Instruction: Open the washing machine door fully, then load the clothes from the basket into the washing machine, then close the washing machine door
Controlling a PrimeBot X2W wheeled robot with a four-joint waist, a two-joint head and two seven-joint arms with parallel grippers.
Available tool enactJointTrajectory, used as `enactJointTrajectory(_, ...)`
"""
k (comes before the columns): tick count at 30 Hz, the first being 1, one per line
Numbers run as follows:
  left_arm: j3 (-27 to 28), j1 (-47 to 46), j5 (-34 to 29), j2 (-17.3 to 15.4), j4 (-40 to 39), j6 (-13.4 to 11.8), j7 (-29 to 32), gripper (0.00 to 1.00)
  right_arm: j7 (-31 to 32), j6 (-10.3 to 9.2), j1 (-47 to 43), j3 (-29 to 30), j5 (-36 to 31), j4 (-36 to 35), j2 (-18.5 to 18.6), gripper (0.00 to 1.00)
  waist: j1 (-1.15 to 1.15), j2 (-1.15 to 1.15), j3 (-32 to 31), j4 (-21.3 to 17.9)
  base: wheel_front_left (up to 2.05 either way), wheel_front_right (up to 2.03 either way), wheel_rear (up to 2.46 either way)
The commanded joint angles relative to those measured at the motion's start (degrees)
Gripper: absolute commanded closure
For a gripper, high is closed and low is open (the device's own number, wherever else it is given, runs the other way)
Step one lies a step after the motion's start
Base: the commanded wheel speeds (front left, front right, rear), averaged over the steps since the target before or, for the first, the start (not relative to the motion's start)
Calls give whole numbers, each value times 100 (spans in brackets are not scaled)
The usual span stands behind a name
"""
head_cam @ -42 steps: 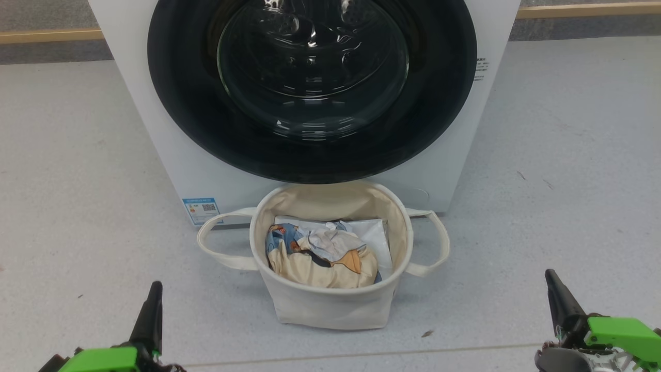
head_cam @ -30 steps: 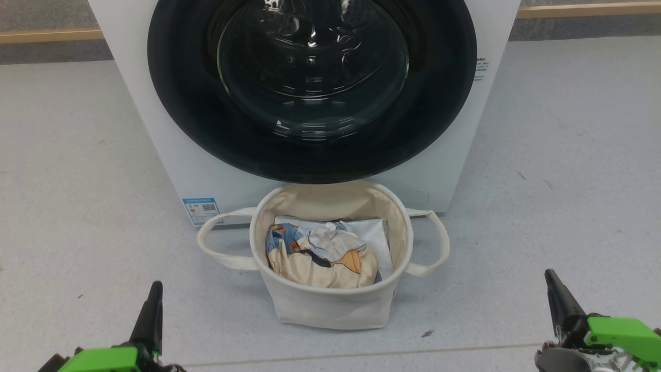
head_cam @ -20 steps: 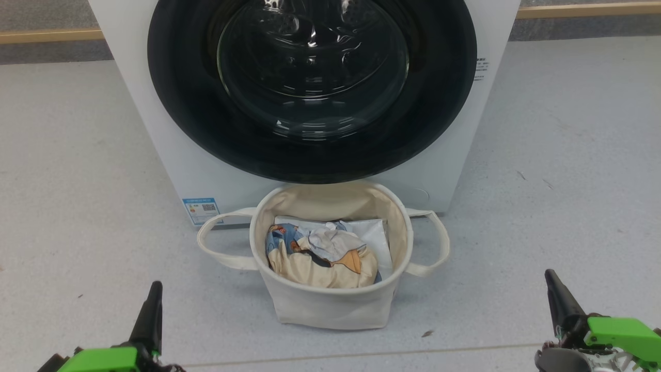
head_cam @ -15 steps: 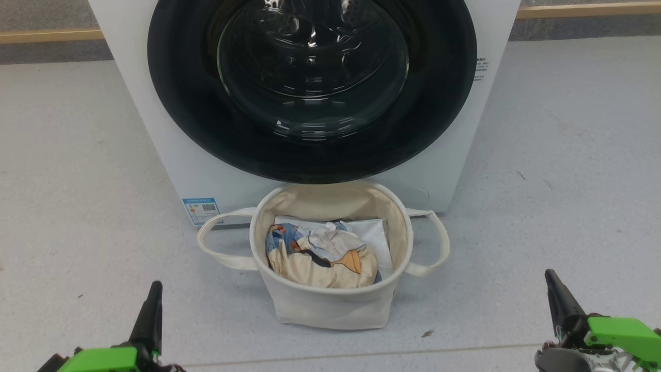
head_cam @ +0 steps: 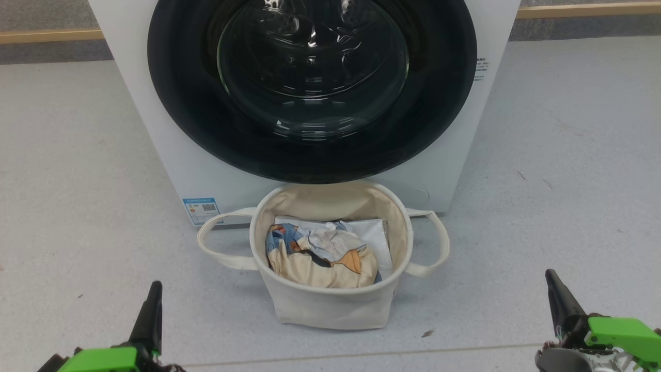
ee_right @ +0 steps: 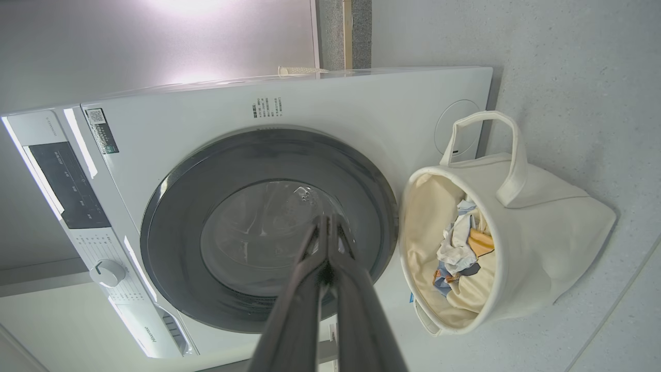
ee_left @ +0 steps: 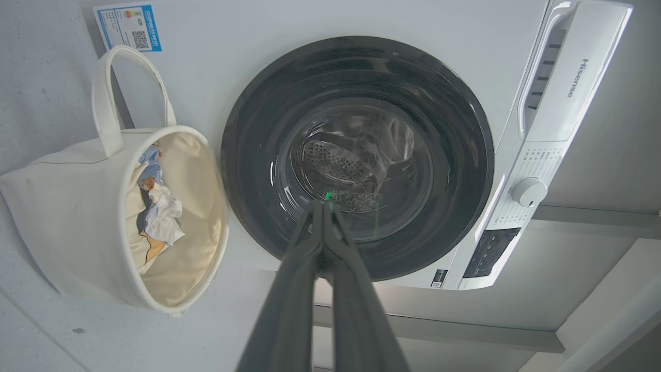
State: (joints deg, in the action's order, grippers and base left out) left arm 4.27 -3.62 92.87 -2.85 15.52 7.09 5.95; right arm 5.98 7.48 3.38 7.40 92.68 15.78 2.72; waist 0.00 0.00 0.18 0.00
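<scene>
Green housings mark both arms low in the head view: the left end effector [head_cam: 154, 289] at the lower left, the right end effector [head_cam: 550, 279] at the lower right. Each has its dark fingers pressed together on nothing and points up toward the washing machine [head_cam: 155, 134]. Both hang above the floor [head_cam: 542, 155], well apart from the basket [head_cam: 330, 307] standing between them, just in front of the washer. The washing machine door [head_cam: 310, 155] lies closed. The clothes [head_cam: 320, 261] sit bunched inside the basket, over a flat white sheet [head_cam: 374, 235].
</scene>
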Motion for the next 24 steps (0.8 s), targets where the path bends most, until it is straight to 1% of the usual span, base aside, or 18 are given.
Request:
enactJointTrajectory(1, 194, -253, -45, -29, -149, 40, 29, 100, 40, 1, 279, -101, -41, -177, 29, 100, 0, 0, 0, 0, 0, 0, 0)
enactJointTrajectory(24, 206, -255, -55, -21, -149, 40, 38, 100, 45, 1, 280, -95, -46, -176, 25, 100, 0, 0, 0, 0, 0, 0, 0)
